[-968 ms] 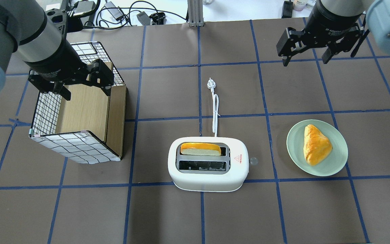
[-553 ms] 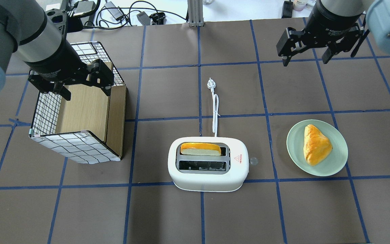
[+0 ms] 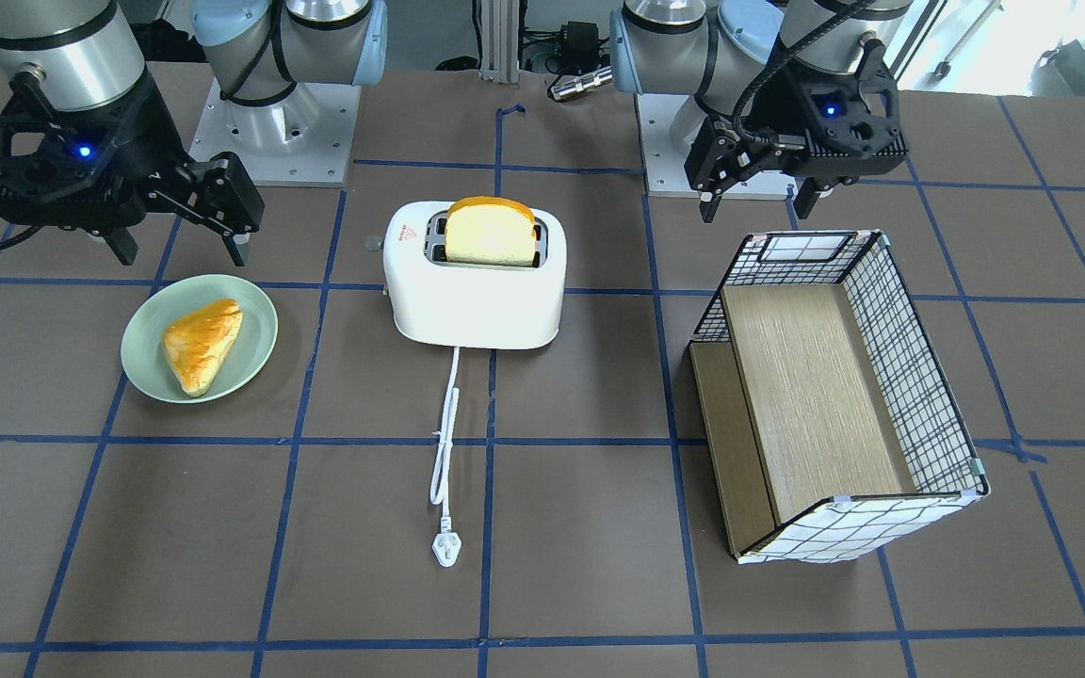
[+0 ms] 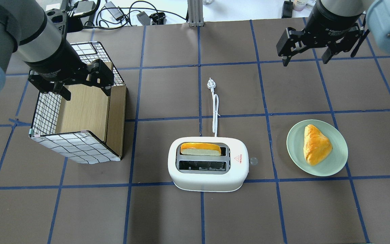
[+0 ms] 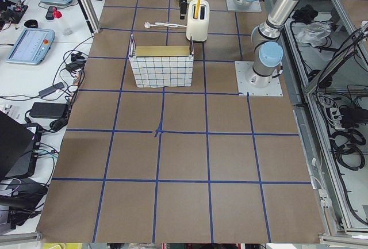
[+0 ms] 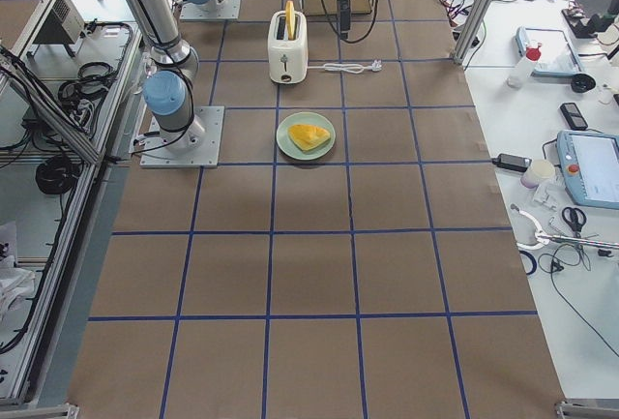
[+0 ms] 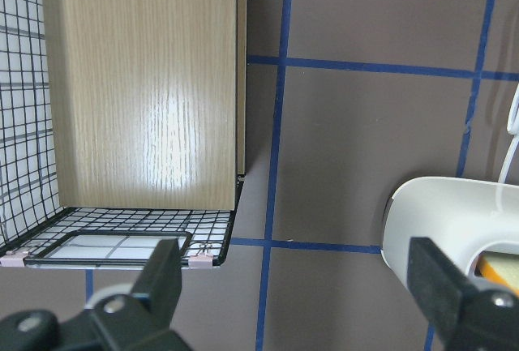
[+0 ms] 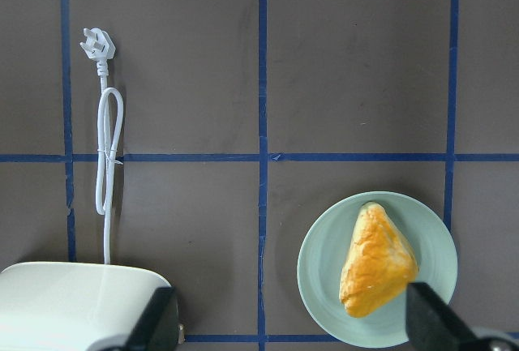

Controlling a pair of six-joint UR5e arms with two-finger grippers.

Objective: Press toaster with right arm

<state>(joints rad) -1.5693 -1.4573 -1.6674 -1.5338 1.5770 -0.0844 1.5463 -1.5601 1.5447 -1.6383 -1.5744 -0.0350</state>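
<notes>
The white two-slot toaster (image 4: 208,176) stands at the table's middle front, with a bread slice (image 4: 200,149) in its far slot and its side lever (image 4: 253,161) toward the right. It also shows in the front view (image 3: 477,301) and at the lower left of the right wrist view (image 8: 81,302). Its cord (image 4: 216,112) runs away from it and lies unplugged. My right gripper (image 4: 305,61) is open and empty. It hangs high over the far right of the table, well away from the toaster. My left gripper (image 4: 86,93) is open and empty above the basket.
A wire basket (image 4: 80,149) with a wooden liner lies on its side at the left. A green plate (image 4: 293,149) with a golden pastry (image 4: 315,144) sits right of the toaster.
</notes>
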